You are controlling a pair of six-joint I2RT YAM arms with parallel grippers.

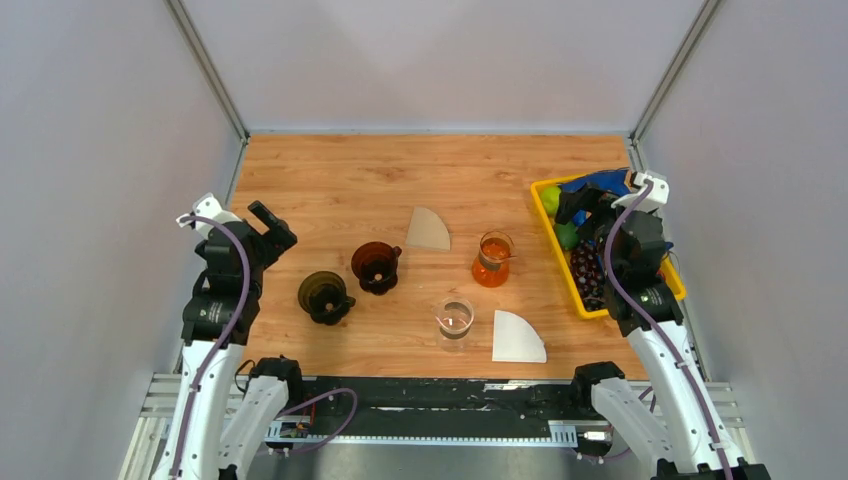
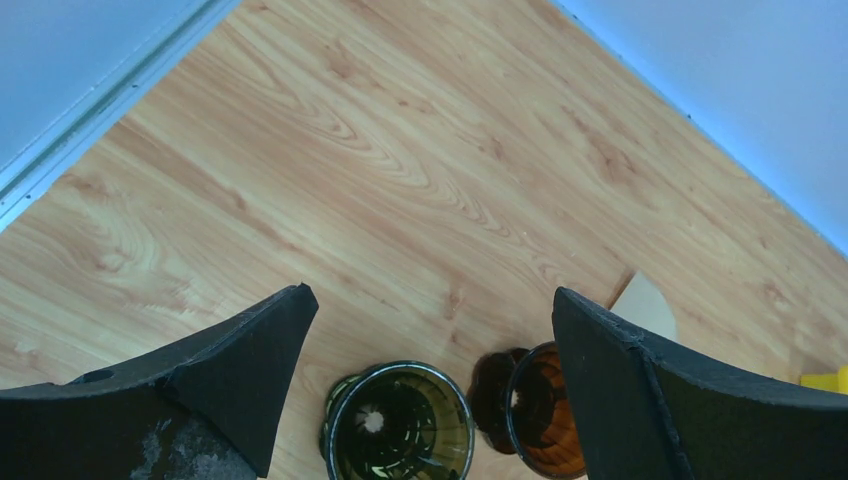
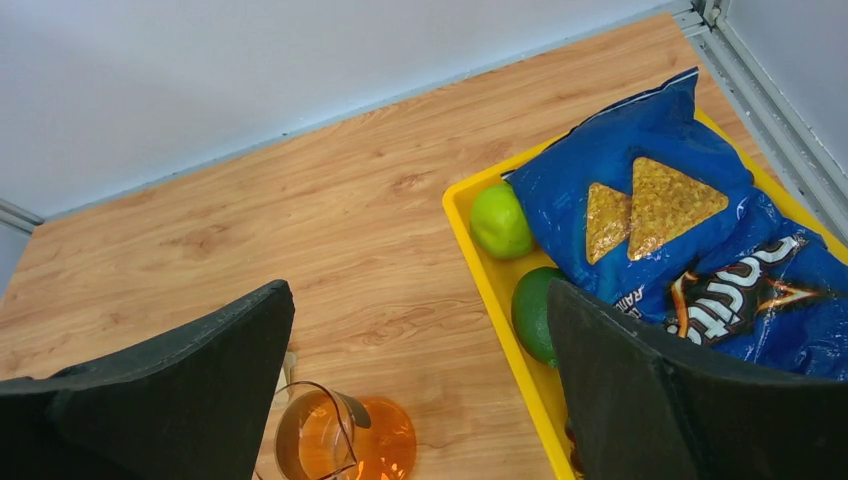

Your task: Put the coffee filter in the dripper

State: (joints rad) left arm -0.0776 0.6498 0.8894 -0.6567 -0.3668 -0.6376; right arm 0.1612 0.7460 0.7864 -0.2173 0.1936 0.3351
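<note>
Nothing done yet: both pairs of jaws gape wide and empty, while a coffee filter (image 1: 429, 229) lies flat on the desk (image 1: 340, 180) near the brown dripper (image 1: 376, 266), which sits unfilled.

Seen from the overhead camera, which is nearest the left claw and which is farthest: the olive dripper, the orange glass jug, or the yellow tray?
1. The olive dripper, just beside the left claw.
2. The orange glass jug, mid-table.
3. The yellow tray, at the far right edge.
</note>
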